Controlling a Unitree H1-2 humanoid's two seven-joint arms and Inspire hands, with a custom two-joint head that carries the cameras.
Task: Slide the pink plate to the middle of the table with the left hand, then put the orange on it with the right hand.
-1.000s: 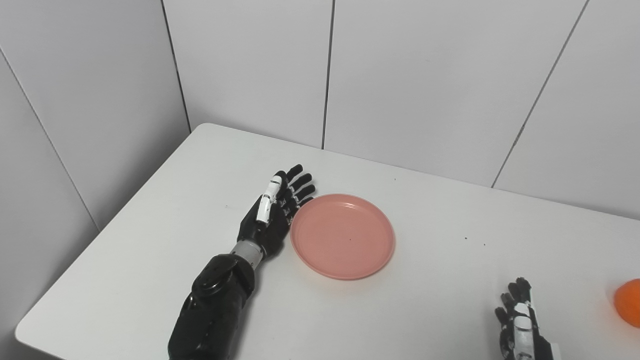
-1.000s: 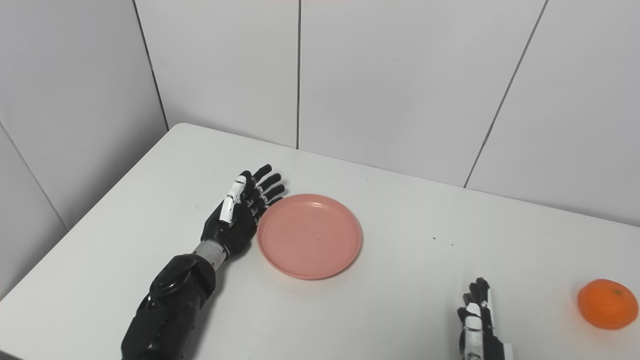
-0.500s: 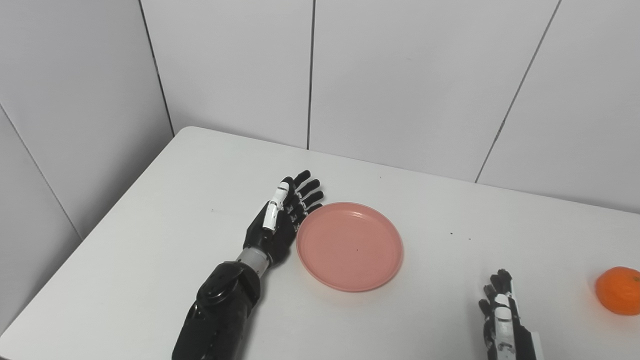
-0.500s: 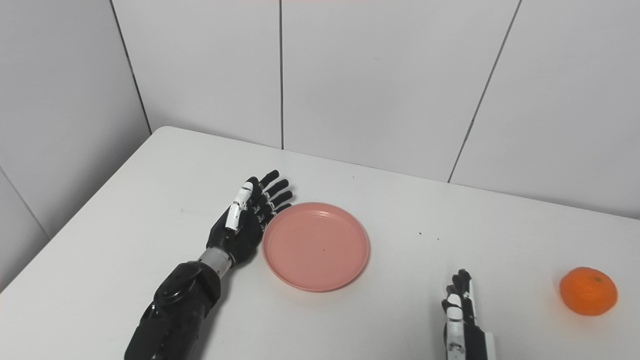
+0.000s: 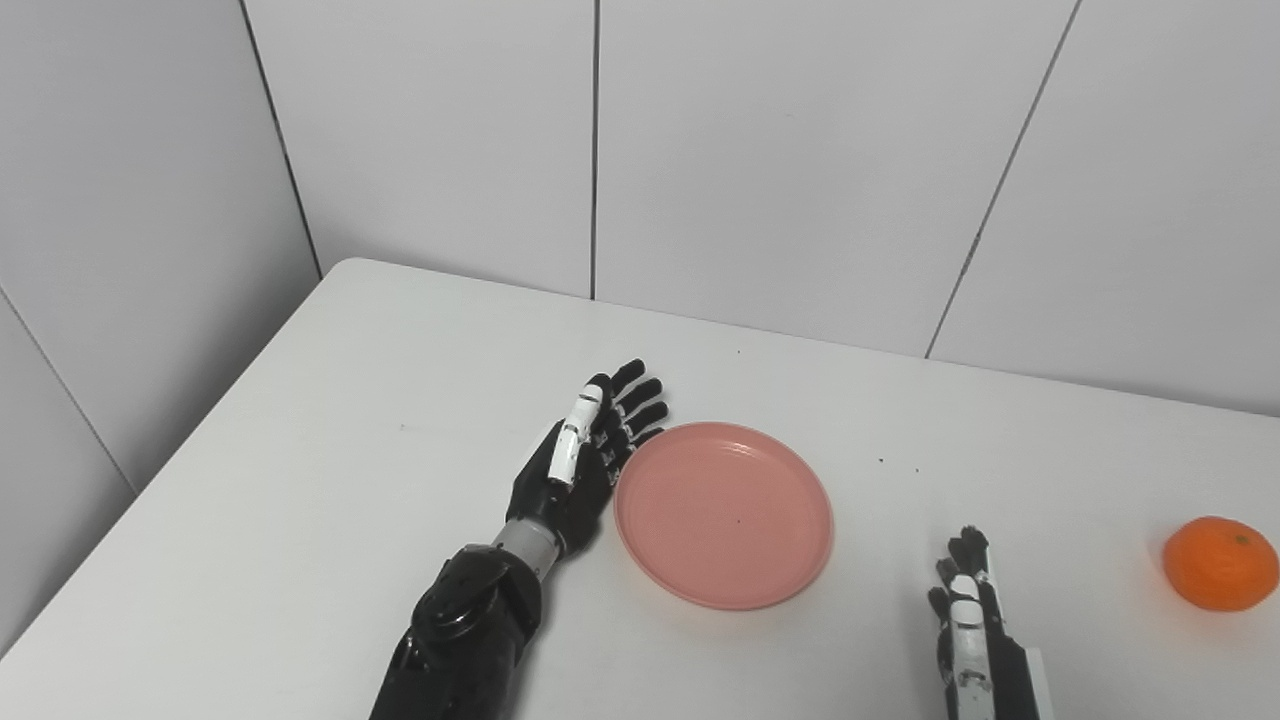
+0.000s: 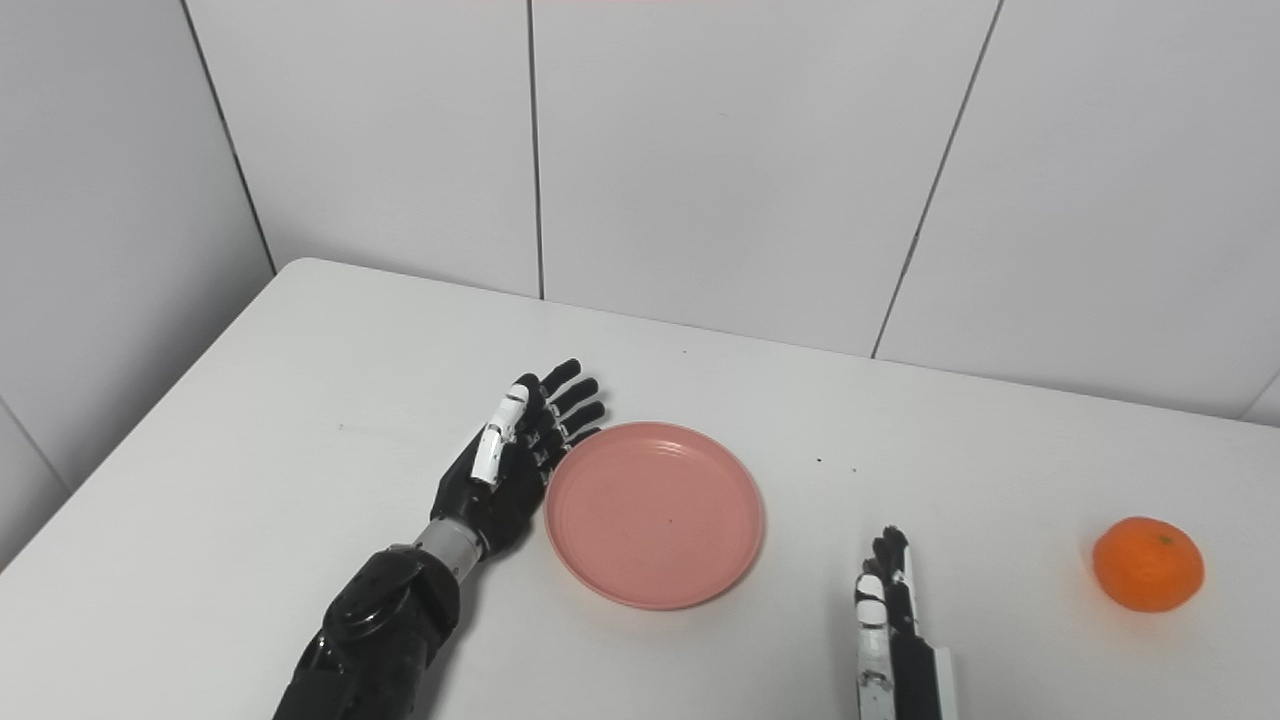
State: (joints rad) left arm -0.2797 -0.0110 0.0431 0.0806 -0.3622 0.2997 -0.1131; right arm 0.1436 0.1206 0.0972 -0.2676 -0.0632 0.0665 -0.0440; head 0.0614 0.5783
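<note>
Plate-sliding looks under way, by my judgement; the orange step is not begun. Nearest me, my right hand lies low at the front edge of the table, fingers straight and close together, holding nothing; I judge it waits its turn. The orange sits well apart to its right, round, bright, with a small dark stem mark on top. Further in, my left hand stands edge-on beside the pink plate, fingers extended and slightly fanned, gripping nothing, its palm side against or just beside the plate's left rim; I cannot confirm contact. That posture suits a sideways push. The plate is shallow, round, empty, lying flat near the table's middle.
</note>
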